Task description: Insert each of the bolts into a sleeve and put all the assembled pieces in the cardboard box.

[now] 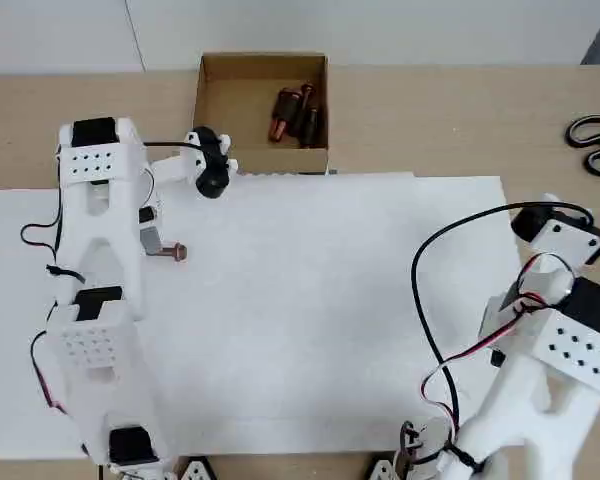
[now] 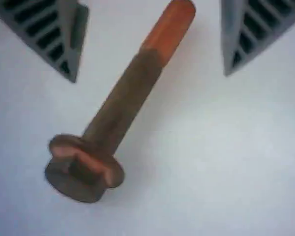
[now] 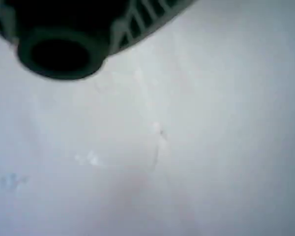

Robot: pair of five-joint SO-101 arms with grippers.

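Observation:
A brown bolt (image 2: 113, 113) with an orange tip lies flat on the white foam sheet (image 1: 310, 320). My left gripper (image 2: 150, 73) hangs open just above it, one grey ribbed finger on each side of the shaft's tip end. In the high view the bolt (image 1: 172, 252) sits at the left gripper (image 1: 152, 238), near the sheet's left side. My right gripper (image 3: 88, 24) is shut on a black sleeve (image 3: 61, 54), held a little above the sheet with its open end showing. The cardboard box (image 1: 220, 110) at the back holds several assembled pieces (image 1: 298, 115).
Black-handled scissors (image 1: 595, 135) lie on the wooden table at the far right. The right arm (image 1: 555, 340) stands at the sheet's right front corner with a black cable looping over the sheet. A black motor (image 1: 210, 165) of the left arm sits close to the box's front.

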